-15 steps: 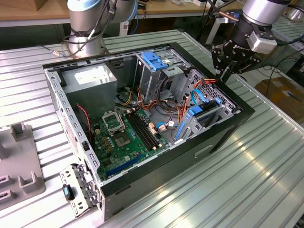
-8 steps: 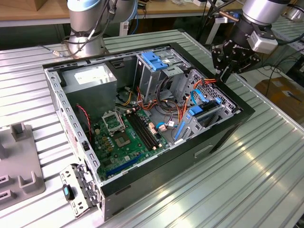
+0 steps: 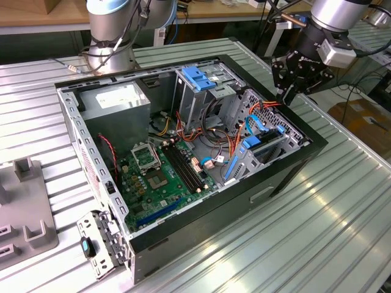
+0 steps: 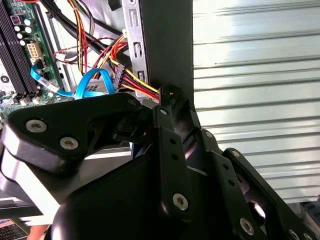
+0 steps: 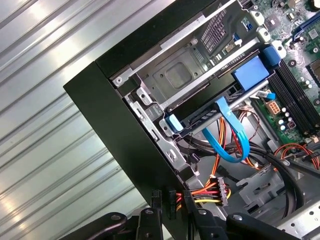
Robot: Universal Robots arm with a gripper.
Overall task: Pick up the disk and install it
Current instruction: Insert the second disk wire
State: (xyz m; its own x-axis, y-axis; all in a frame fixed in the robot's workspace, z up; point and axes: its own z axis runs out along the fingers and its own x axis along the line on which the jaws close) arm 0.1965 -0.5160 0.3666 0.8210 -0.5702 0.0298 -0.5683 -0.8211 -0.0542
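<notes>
The disk lies slotted in the metal drive cage at the case's front corner, its blue rail end showing; in the exterior view the disk sits at mid-height at that view's right. My gripper hangs over the case's right wall, beside the cage. In both wrist views its fingers stand part open around a small black power plug with red, yellow and orange wires. The same plug shows at my gripper in the second wrist view.
The open black computer case lies on a ribbed metal table. Inside are the green motherboard, a grey power-supply box, a blue-latched cage and a looped blue data cable. A second robot base stands behind.
</notes>
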